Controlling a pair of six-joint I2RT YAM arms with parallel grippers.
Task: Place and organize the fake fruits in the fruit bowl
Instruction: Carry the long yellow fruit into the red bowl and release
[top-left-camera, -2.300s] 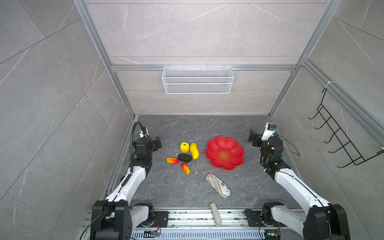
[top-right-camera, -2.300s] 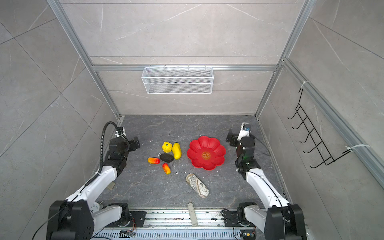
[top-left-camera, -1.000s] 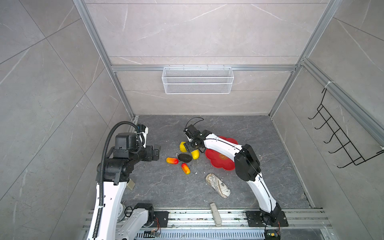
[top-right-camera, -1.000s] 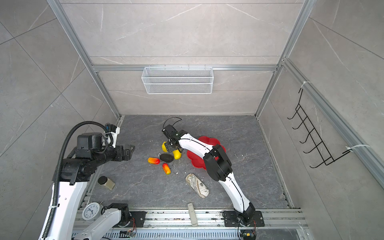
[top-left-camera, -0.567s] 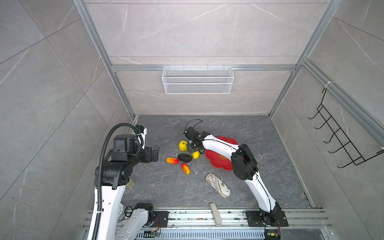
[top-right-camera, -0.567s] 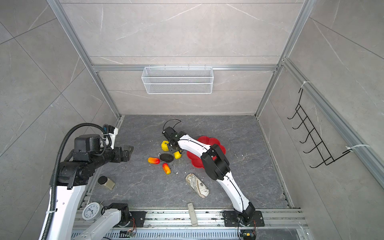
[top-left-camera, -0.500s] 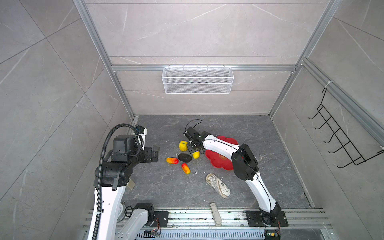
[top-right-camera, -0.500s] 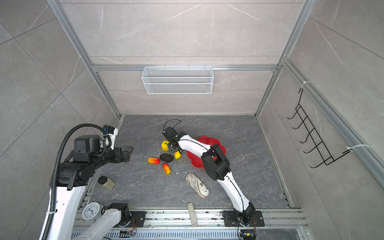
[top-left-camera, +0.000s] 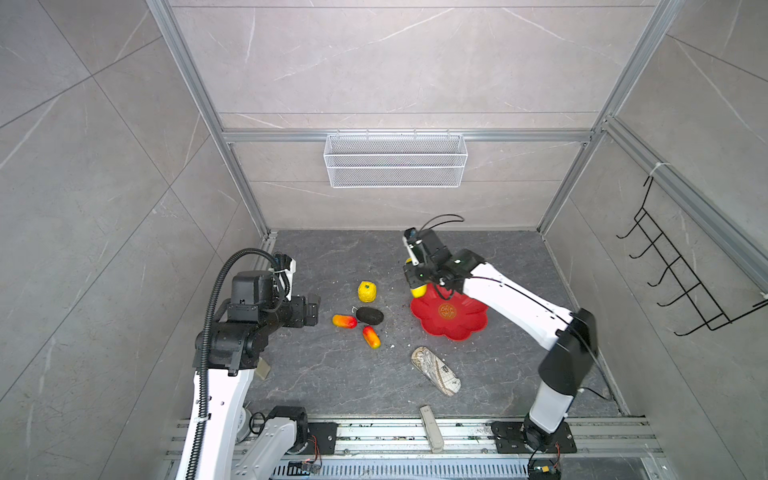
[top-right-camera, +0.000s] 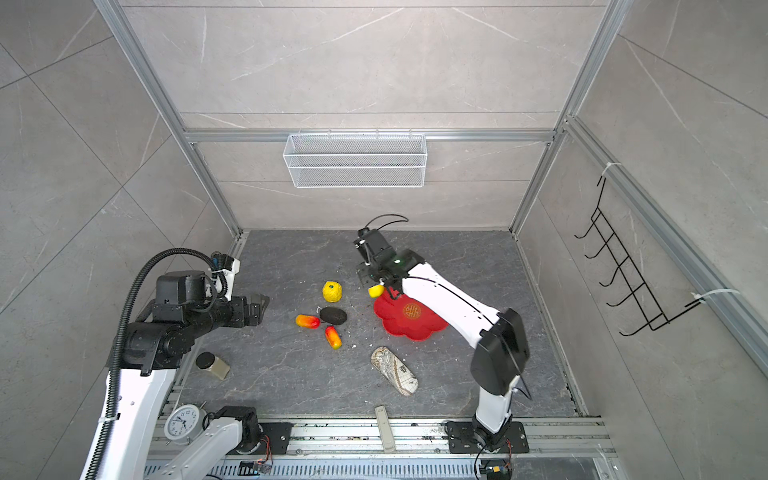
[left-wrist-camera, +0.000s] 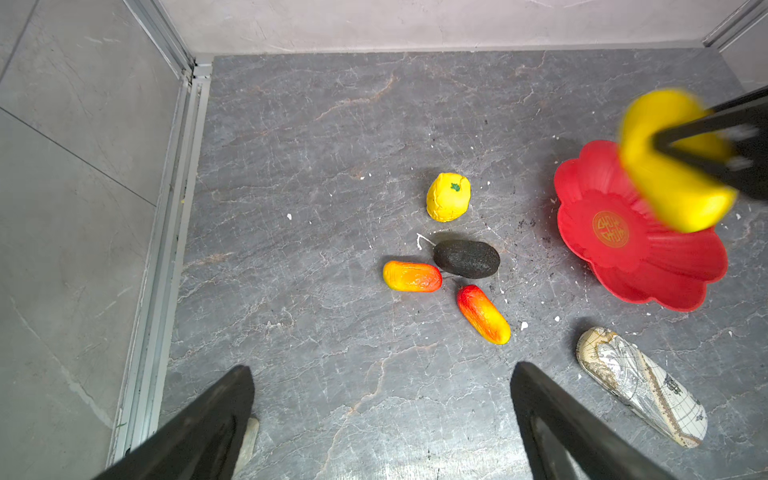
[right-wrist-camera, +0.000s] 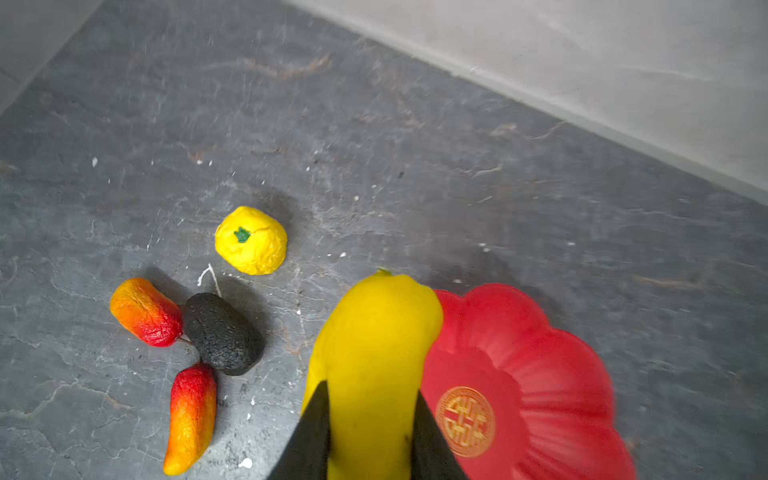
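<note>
Beige and patterned, the oblong case (top-left-camera: 435, 371) lies nearest the rail on the grey desk (top-left-camera: 332, 382) and is no part of the job.

**Progress.** Beyond the case, four fruits lie loose on the desk:
- One red-yellow fruit (top-left-camera: 371, 337) lies closest.
- A second red-yellow fruit (top-left-camera: 344, 321) is just beside the black fruit (top-left-camera: 369, 316).
- The bumpy yellow fruit (top-left-camera: 367, 291) sits a little farther back.

The red bowl (top-left-camera: 457, 332) stands to their right. Its gold emblem is uncovered and nothing lies in it. Judged from this, no fruit is placed yet. One is on its way and four are left to fetch.

**Left pincer.** The left pincer (left-wrist-camera: 380, 368) hangs on the left, well apart from the loose fruits. Its fingers are spread wide and hold nothing.

**Right pincer.** The right pincer (right-wrist-camera: 370, 392) is clenched on the long yellow fruit (right-wrist-camera: 374, 332).
- The two fingers press the fruit's flanks, and its stem end juts well past the fingertips.
- In both top views the fruit hangs clear of the desk, over the far rim of the bowl on the side facing the loose fruits.
- It appears to be short of the emblem.
- How high it hangs above the rim cannot be told.

**Background.** Farthest off, the wire basket (top-left-camera: 395, 166) hangs on the back wall.
</note>
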